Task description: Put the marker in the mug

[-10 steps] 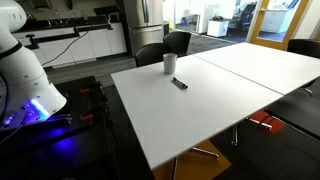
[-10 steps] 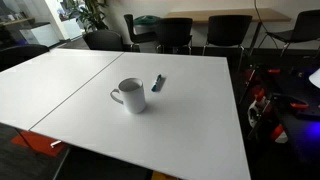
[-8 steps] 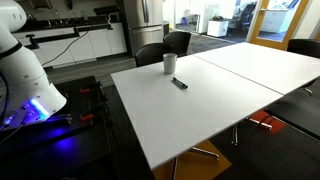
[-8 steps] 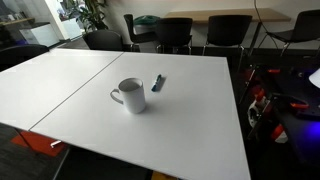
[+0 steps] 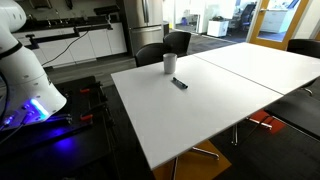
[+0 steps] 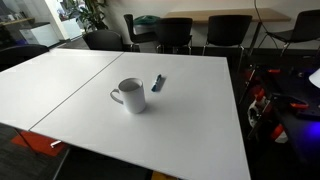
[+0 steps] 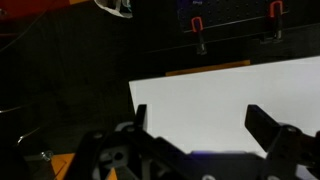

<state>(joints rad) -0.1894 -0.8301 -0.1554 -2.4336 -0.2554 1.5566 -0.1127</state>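
Note:
The mug (image 6: 130,96), small and light grey-white, stands upright on the white table (image 6: 190,130); it also shows in an exterior view (image 5: 170,64). The marker (image 6: 158,82), a short dark stick, lies flat on the table just beside the mug, apart from it, and shows in an exterior view too (image 5: 179,83). My gripper (image 7: 205,125) is open and empty in the wrist view, with its fingers spread wide over the white table edge. Neither mug nor marker is in the wrist view. The gripper itself is not in either exterior view.
The robot's white base (image 5: 25,75) stands off the table's end. Dark chairs (image 6: 175,32) line the table's far side and another chair (image 5: 160,50) stands behind the mug. Red clamps (image 7: 199,28) hang on the dark robot stand beyond the table edge.

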